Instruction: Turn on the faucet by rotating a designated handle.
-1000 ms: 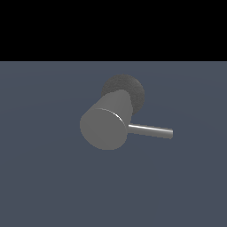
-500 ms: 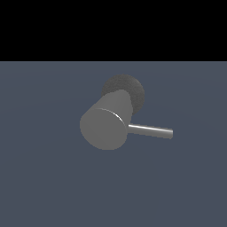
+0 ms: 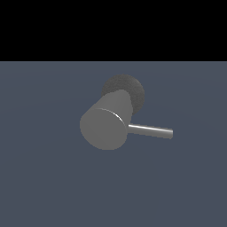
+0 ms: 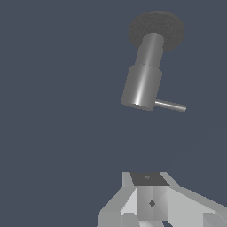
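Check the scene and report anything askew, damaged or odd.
Nothing stands out. The faucet looks intact on its round base, the handle projects straight from its side, and the end effector is apart from both.

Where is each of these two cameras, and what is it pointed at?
Exterior view: off the arm, looking at the faucet's flat round face, the handle sticking toward that view's right; no robot part shows.
Wrist view: on the robot's wrist, looking past the gripper toward the faucet; fingers hard to make out.
Shared: faucet, handle, dark round base.
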### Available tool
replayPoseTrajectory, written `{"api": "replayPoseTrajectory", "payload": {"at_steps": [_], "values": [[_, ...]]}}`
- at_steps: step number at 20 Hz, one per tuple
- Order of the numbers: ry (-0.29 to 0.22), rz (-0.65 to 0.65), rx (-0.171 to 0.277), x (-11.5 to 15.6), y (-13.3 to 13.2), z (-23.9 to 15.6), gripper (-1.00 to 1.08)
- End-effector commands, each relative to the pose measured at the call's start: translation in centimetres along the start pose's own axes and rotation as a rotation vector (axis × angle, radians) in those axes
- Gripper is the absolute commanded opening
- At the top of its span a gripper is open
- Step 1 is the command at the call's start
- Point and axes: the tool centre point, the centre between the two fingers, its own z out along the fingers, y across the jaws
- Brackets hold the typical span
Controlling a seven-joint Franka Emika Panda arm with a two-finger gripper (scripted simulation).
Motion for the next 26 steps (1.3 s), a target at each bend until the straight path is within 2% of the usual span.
{"api": "replayPoseTrajectory", "payload": {"at_steps": [1,5,14,26], "values": [[0.014,-0.006,0.069,0.0,0.1,-0.3,-1.00],[0.046,-0.018,0.211,0.2,0.3,-1.1,-1.00],[0.146,-0.037,0.575,0.7,1.7,-3.7,-1.00],[0.313,-0.015,1.056,2.0,5.9,-7.3,-1.00]]}}
